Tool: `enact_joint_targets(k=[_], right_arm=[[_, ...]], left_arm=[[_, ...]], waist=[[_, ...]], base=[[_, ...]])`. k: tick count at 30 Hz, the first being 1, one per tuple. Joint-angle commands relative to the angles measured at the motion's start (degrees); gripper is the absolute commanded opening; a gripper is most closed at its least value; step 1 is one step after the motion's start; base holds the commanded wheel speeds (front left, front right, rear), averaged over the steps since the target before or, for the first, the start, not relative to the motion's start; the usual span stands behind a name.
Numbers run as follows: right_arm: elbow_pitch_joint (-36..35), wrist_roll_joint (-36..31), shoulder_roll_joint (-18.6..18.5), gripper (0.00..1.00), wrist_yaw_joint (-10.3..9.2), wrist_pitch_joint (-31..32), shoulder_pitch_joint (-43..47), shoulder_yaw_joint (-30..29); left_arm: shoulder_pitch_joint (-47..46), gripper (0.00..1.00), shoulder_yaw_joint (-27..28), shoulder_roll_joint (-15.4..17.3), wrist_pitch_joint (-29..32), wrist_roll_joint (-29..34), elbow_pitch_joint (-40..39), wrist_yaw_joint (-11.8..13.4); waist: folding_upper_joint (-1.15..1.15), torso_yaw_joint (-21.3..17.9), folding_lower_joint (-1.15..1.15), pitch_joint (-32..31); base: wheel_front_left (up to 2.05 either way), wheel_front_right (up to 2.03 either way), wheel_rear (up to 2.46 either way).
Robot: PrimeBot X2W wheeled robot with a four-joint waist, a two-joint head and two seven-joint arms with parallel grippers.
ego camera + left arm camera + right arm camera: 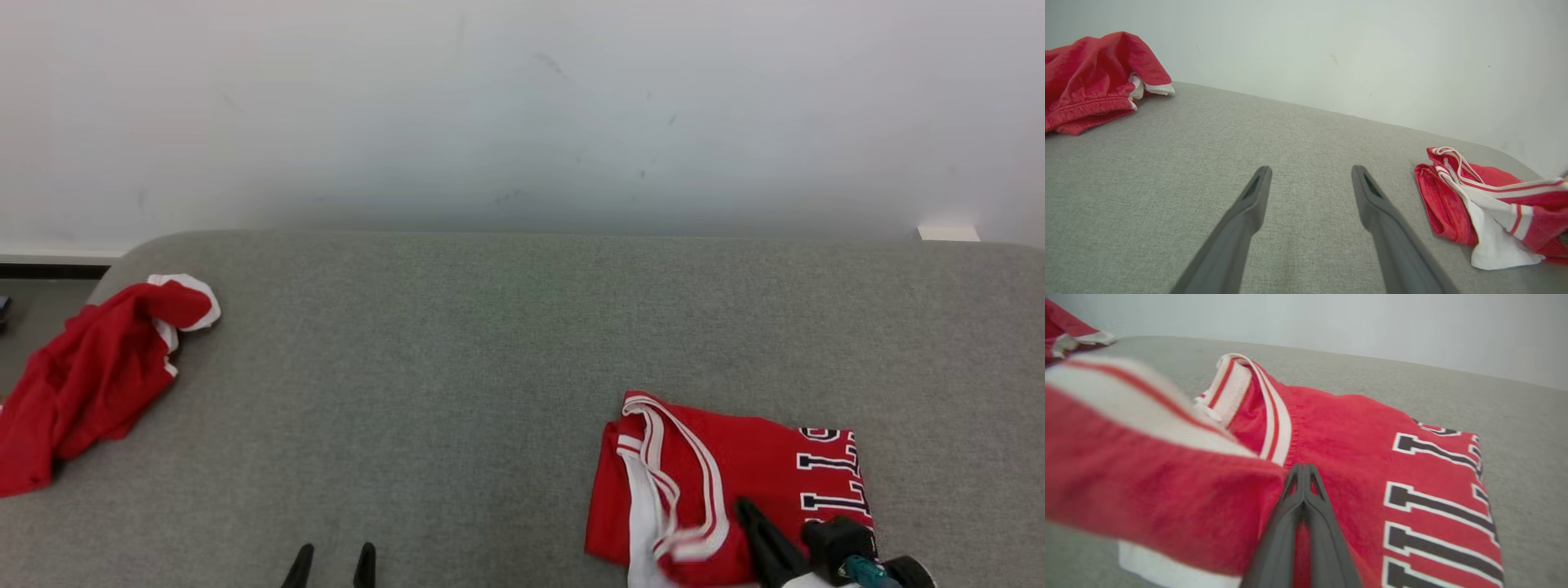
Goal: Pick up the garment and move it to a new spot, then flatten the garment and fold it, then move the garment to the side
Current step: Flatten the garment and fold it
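The garment (pixel 718 465), a red jersey with white trim and black lettering, lies folded on the grey surface at the lower right. My right gripper (pixel 747 510) sits on its near part, jaws pressed together. In the right wrist view the gripper (pixel 1302 469) pinches a fold of the garment (pixel 1355 433), and a band of red and white cloth rises to its left. My left gripper (pixel 331 563) stands open over bare surface at the bottom edge, well left of the jersey. In the left wrist view the left gripper (pixel 1310 173) holds nothing and the garment (pixel 1453 196) lies to its right.
A second red garment (pixel 90 376) lies crumpled at the left edge of the grey padded surface (pixel 490 367), partly hanging over it; it also shows as the red heap (pixel 1090 77). A pale wall (pixel 522 106) runs behind the surface. Bare grey surface spans the middle.
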Motion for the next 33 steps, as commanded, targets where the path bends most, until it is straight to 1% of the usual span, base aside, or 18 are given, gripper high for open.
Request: enact_joint_targets(k=[1,6,9,14,18,19,20,21,24,27,29,33], right_arm=[[0.45,0.82,0.12,0.0,-0.14,-0.48,-0.76,2.1],[0.15,5.72,0.48,0.0,-0.14,0.01,-1.41,11.17],[0.65,8.1,0.4,0.0,-0.14,0.74,-2.0,14.62],[1.4,9.76,0.43,0.0,-0.14,0.32,-3.31,16.22],[-0.24,8.44,0.44,0.0,-0.14,-1.3,-4.04,13.74],[-1.08,8.15,0.45,0.29,-0.14,-1.69,-3.99,12.41],[-2.42,7.53,0.35,0.51,-0.14,-1.98,-3.75,11.32],[-3.95,6.94,-0.25,1.0,-0.14,-2.12,-3.31,10.12],[-9.04,4.79,-2.72,1.0,-0.14,-2.53,-1.11,5.86],[-16.75,3.98,-4.3,1.0,-0.14,-2.44,2.17,0.62],[-21.15,2.97,-6.33,1.0,-0.15,-2.46,4.9,-2.61],[-25.35,2.77,-8.1,1.0,-0.14,-2.46,10.3,-7.31]], left_arm=[[-0.57,1.0,0.19,0.19,-0.01,0.37,0.1,-0.02],[-0.45,1.0,-0.01,0.19,-0.01,0.11,0.12,0.15],[-0.25,1.0,-0.04,0.19,-0.01,-0.1,0.06,0.23],[0.06,1.0,0.12,0.19,-0.02,-0.38,-0.14,0.47],[0.13,1.0,0.63,0.19,-0.01,-0.46,-0.33,0.55],[0.1,1.0,0.87,0.19,-0.01,-0.43,-0.36,0.54],[0.09,1.0,1.13,0.2,-0.02,-0.37,-0.39,0.55],[0.11,1.0,1.34,0.19,-0.02,-0.24,-0.46,0.56],[0.33,1.0,2.11,0.19,-0.02,0.09,-0.55,0.55],[0.66,1.0,2.48,0.19,-0.02,0.47,-0.62,0.49],[0.69,1.0,2.5,0.19,-0.01,0.57,-0.59,0.53],[0.51,1.0,2.18,0.19,-0.01,0.41,-0.37,0.62]], waist=[[0.0,0.18,0.0,-0.05],[0.0,0.35,0.0,-0.34],[0.0,0.25,0.0,-0.51],[0.0,-0.11,0.0,-0.69],[0.0,-0.79,0.0,-0.8],[0.0,-0.98,0.0,-0.87],[0.0,-1.21,0.0,-0.97],[0.0,-1.42,0.0,-1.07],[0.0,-2.06,0.0,-1.45],[0.0,-2.59,0.0,-1.85],[0.0,-2.82,0.0,-2.05],[0.0,-3.02,0.0,-2.38]], base=[[0.0,0.0,0.0],[0.0,0.0,0.0],[0.0,0.0,0.0],[0.0,0.0,0.0],[0.0,0.0,0.0],[0.0,0.0,0.0],[0.0,0.0,0.0],[0.0,0.0,0.0],[0.0,0.0,0.0],[0.0,0.0,0.0],[0.0,0.0,0.0],[0.0,0.0,0.0]])
